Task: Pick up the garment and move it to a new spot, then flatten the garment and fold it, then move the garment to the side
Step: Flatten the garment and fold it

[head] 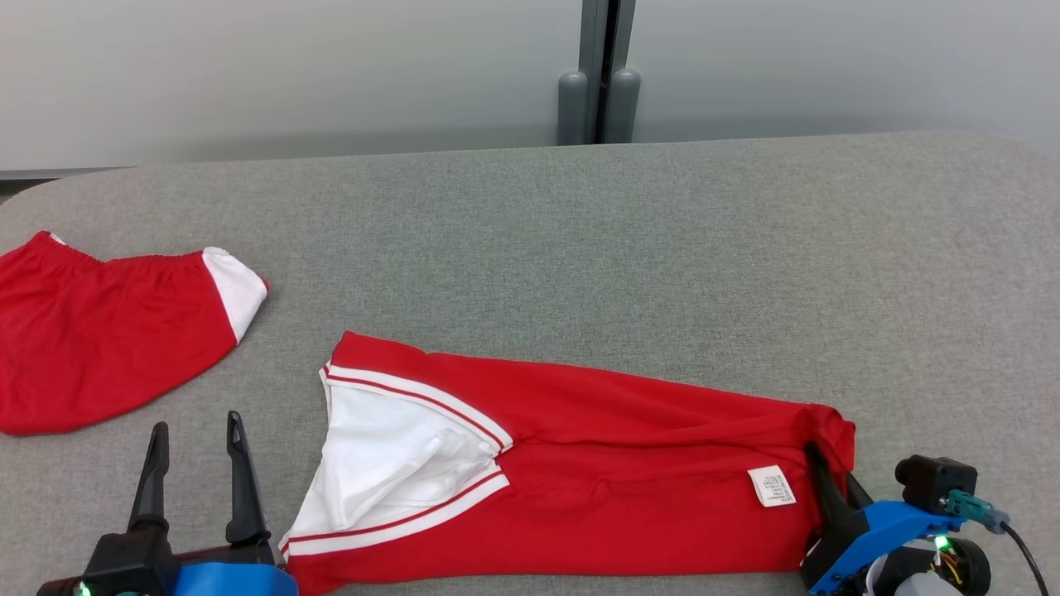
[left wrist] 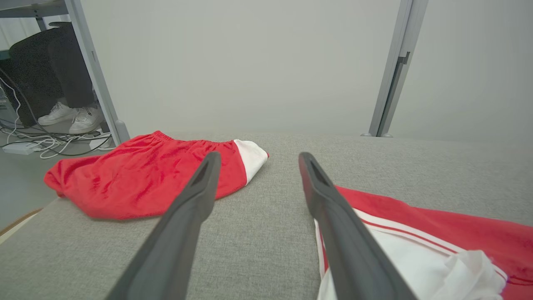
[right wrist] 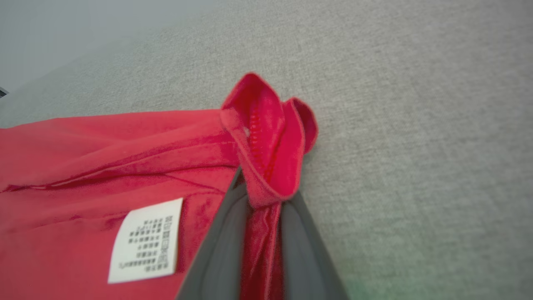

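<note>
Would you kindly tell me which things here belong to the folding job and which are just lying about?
For the job: red jersey, its corner pinched in the right pincer; open left pincer beside its white-trimmed end; grey table under it.
Lying about: red shorts at the table's left end; cables and a person's white shoes on the floor beyond.

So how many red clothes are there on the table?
2. The long red garment with white trim lies near the front, its right end pinched in the right fingers. The other red garment lies at the far left. None looks hidden.
</note>
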Controlling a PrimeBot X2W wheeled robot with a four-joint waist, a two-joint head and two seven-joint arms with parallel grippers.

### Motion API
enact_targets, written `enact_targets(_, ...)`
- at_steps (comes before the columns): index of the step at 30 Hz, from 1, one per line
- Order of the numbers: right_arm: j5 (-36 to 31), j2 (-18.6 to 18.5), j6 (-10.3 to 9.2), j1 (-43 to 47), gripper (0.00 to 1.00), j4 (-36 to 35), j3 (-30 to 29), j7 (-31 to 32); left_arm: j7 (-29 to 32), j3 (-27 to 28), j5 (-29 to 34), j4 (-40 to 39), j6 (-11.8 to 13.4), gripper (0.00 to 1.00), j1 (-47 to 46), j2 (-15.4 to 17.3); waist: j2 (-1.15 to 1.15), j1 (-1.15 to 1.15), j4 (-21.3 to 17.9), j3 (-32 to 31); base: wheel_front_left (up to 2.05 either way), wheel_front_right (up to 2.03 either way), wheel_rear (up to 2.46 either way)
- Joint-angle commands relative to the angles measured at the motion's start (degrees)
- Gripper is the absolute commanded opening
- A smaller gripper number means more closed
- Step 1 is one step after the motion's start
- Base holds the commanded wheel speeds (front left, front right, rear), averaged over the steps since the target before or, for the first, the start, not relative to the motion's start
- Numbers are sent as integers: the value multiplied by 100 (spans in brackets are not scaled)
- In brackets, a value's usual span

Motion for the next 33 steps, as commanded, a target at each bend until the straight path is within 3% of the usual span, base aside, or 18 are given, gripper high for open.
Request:
enact_targets(1, 36, 8, 2, 64, 0, -1, 24, 42, -23, 9, 24, 12, 43, 100, 47, -5, 0, 0, -12, -17, 0, 0, 0)
enact_targets(16, -71, -1222, 3, -78, 0, -118, -822, 23, -23, 4, 11, 74, 101, 100, 176, -4, 0, 0, -74, -200, 0, 0, 0)
enact_targets(24, -52, -961, 3, 11, 0, -398, -507, 23, -23, -19, -36, 98, 142, 100, 245, -5, 0, 0, -99, -323, 0, 0, 0)
enact_targets(33, 75, -383, 4, 0, 0, -967, 595, 24, -23, -88, -84, 162, 153, 100, 308, -5, 0, 0, -107, -437, 0, 0, 0)
